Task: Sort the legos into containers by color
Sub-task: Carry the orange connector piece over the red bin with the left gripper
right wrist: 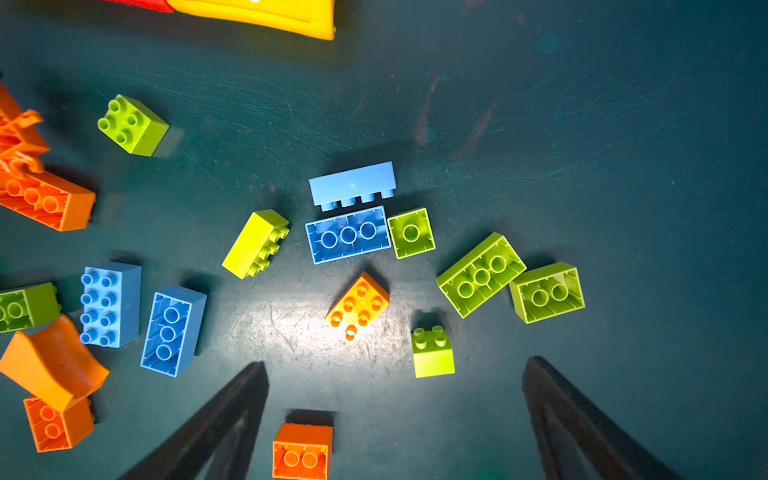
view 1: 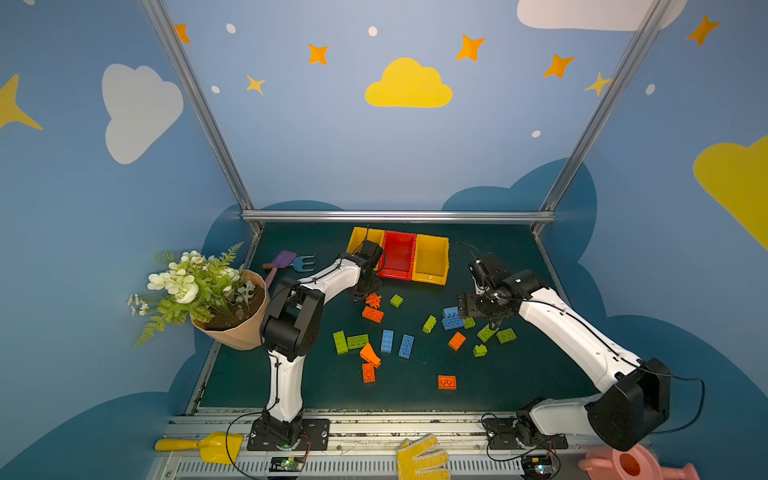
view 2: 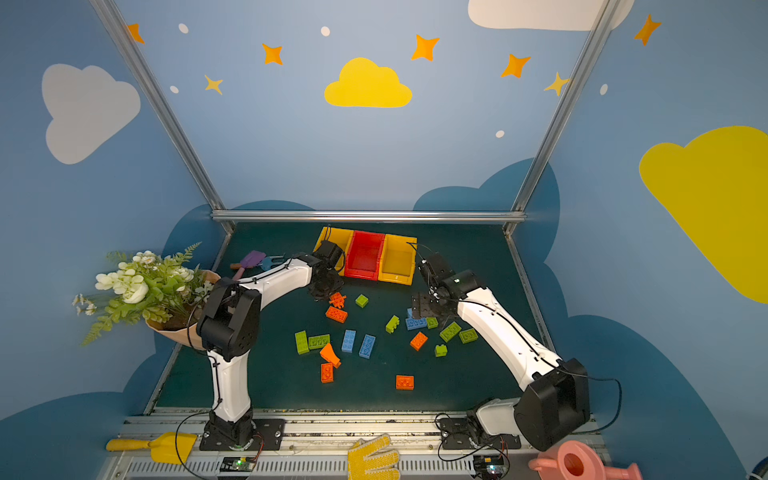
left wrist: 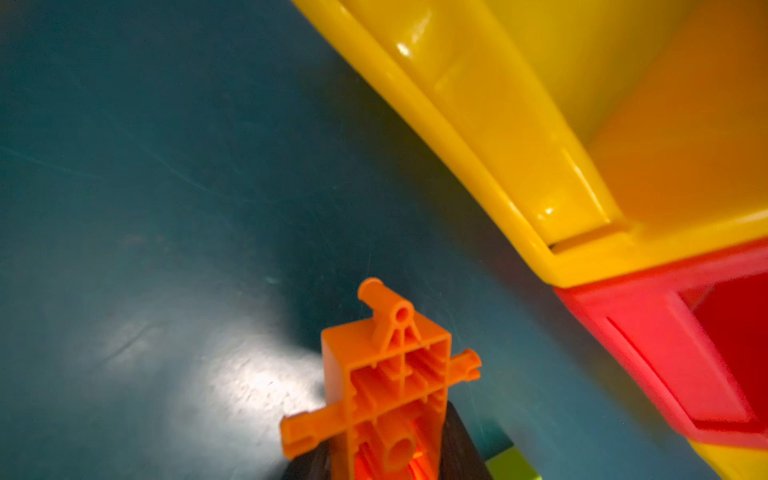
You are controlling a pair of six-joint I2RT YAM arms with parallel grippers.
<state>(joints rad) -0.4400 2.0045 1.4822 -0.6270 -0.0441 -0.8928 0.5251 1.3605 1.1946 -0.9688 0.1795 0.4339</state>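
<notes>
Through the left wrist camera, the left claw (left wrist: 386, 457) is pinched nearly shut on an orange axle piece (left wrist: 390, 374). Its hollow underside faces the lens and thin pegs stick out sideways. It sits just in front of the near corner where the left yellow bin (left wrist: 519, 137) meets the red bin (left wrist: 665, 332). The piece looks light, hard and slick to me, so the flat side walls are the place to squeeze, never those pegs. Through the right wrist camera, the right claw (right wrist: 395, 365) stands wide apart with nothing in it, poised over an orange brick (right wrist: 357, 307) and a small green cube (right wrist: 433, 353). These blocks seem rigid and glossy, and I'd take each across its short width, on the smooth walls rather than the studs. In both top views the legos (view 1: 387, 340) lie scattered over the middle of the bench (view 1: 519, 386), nearer than the containers (view 1: 398, 254) at the far edge. Counting in a top view, I get six orange (the gripped one included), eight lime green and four light blue, eighteen altogether. There are three containers, with the right yellow bin (view 1: 431, 259) ending the row, and what shows of their insides looks empty.
</notes>
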